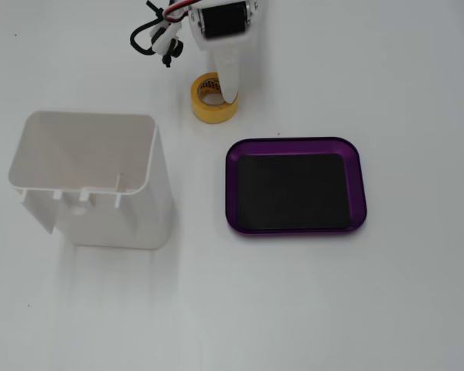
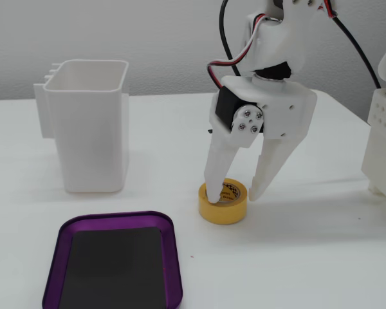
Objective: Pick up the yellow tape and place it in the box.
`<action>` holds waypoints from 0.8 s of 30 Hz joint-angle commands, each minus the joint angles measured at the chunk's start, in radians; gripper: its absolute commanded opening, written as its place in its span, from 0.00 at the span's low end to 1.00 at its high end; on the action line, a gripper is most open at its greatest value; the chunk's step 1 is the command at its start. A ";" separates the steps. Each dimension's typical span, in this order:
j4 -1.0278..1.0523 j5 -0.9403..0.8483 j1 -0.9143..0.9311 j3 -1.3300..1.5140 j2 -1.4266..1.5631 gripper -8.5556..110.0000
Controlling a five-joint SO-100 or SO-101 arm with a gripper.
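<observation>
The yellow tape (image 1: 209,108) lies flat on the white table, just below the arm in a fixed view. In another fixed view the tape (image 2: 223,207) sits right of the box. My gripper (image 2: 235,193) is open and lowered over the roll. Its left finger (image 2: 213,187) is over the roll's rim and its right finger (image 2: 260,177) stands outside the roll. From above, the gripper (image 1: 228,86) shows one white finger (image 1: 230,81) over the roll. The box, a shallow purple tray (image 1: 230,185) with a black bottom, is empty; its rim (image 2: 64,226) is at the front left.
A tall white plastic bin (image 1: 93,178) stands left of the tray, and at the back left in the other view (image 2: 90,129). A white device (image 2: 383,141) stands at the right edge. Cables (image 1: 151,35) hang by the arm.
</observation>
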 commanded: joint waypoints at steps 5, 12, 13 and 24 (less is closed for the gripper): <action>0.052 -0.003 0.009 -0.012 0.015 0.19; 0.074 -0.002 0.009 0.003 0.167 0.19; 0.092 -0.003 0.011 0.003 0.190 0.19; 0.117 -0.025 0.012 0.052 0.275 0.19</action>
